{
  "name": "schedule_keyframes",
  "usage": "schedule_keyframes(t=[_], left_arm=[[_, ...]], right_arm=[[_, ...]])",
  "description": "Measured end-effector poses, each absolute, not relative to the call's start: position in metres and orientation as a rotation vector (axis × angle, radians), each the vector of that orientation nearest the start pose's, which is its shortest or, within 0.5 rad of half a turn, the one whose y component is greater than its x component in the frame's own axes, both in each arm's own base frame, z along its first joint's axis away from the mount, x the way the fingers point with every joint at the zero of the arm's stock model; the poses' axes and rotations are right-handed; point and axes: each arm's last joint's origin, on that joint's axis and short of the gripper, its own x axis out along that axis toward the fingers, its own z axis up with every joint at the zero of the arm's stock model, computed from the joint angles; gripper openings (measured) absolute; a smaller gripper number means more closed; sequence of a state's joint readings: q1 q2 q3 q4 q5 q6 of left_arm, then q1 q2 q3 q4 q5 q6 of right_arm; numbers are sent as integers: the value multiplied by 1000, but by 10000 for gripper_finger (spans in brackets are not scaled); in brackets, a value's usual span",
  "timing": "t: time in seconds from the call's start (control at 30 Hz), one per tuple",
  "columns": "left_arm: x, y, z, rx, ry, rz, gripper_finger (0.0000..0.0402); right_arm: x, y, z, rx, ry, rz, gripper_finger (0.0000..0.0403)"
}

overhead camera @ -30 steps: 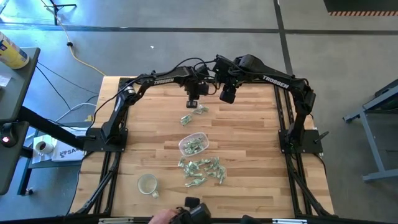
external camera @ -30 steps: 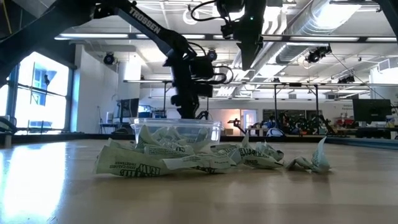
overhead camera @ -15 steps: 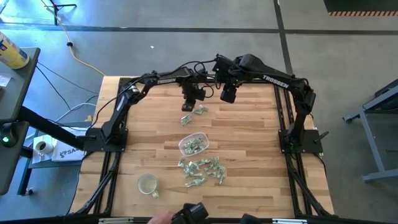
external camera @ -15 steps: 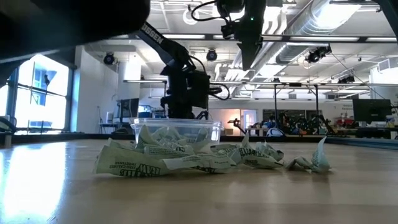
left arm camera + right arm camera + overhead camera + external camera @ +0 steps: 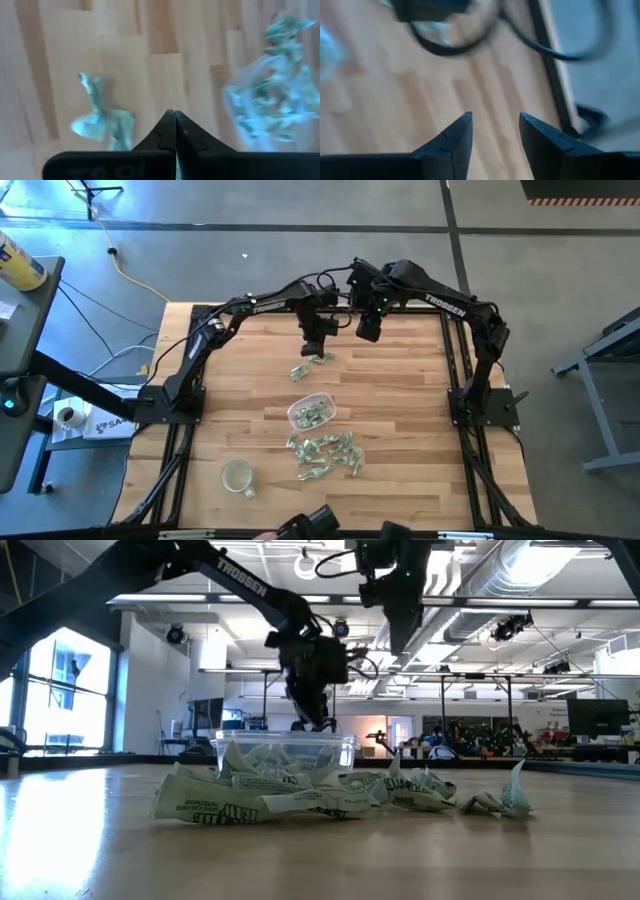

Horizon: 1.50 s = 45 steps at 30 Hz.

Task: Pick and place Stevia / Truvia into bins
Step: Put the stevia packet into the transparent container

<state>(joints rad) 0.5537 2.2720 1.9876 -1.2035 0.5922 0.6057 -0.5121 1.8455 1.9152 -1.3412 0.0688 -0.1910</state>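
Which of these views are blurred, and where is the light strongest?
Left wrist view: motion-blurred; the sachets and the clear tub look smeared, while the shut left gripper stays sharper. Right wrist view: the table and cables are streaked. Low view: bright windows and ceiling lights behind, so the arms are dark silhouettes. High view: even light.

Open industrial lab hall: exposed ceiling ducts (image 5: 520,570), concrete floor (image 5: 300,255), equipment racks (image 5: 480,710).
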Motion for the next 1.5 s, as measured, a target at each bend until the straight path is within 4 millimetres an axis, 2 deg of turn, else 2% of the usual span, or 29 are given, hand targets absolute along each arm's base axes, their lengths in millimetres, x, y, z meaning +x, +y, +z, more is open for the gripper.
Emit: schedule_keyframes(t=[0.13,0.23,0.33,0.5,0.57,0.63,0.77,0.87,1.0,1.1,1.23,1.37,1.5], left_arm=[[376,220,231,-359,1215,-380,29],[358,214,248,-394,1186,-409,32],[331,207,267,-409,1122,-406,31],[282,200,277,-423,992,-230,26],[263,191,282,-429,937,-144,31],[247,180,284,-417,901,-47,40],[217,158,291,-392,831,112,50],[201,145,300,-401,768,146,52],[185,134,314,-362,718,176,53],[178,129,321,-329,700,219,54],[174,126,325,-337,681,235,55],[174,126,326,-349,680,237,55],[174,126,326,-351,681,238,55]], right_arm=[[332,-183,333,106,1193,-226,161],[339,-190,319,89,1213,-172,170],[333,-202,315,98,1233,-172,180],[322,-226,313,167,1169,-180,186],[323,-231,300,183,1125,-170,186],[326,-231,278,207,1123,-148,187],[336,-214,227,208,1120,-107,190],[345,-199,205,161,1085,-84,194],[356,-184,189,63,1008,-59,207],[361,-177,178,-7,963,-112,222],[363,-177,169,70,944,-190,232],[361,-184,160,183,964,-279,220],[357,-188,149,225,1001,-258,205]])
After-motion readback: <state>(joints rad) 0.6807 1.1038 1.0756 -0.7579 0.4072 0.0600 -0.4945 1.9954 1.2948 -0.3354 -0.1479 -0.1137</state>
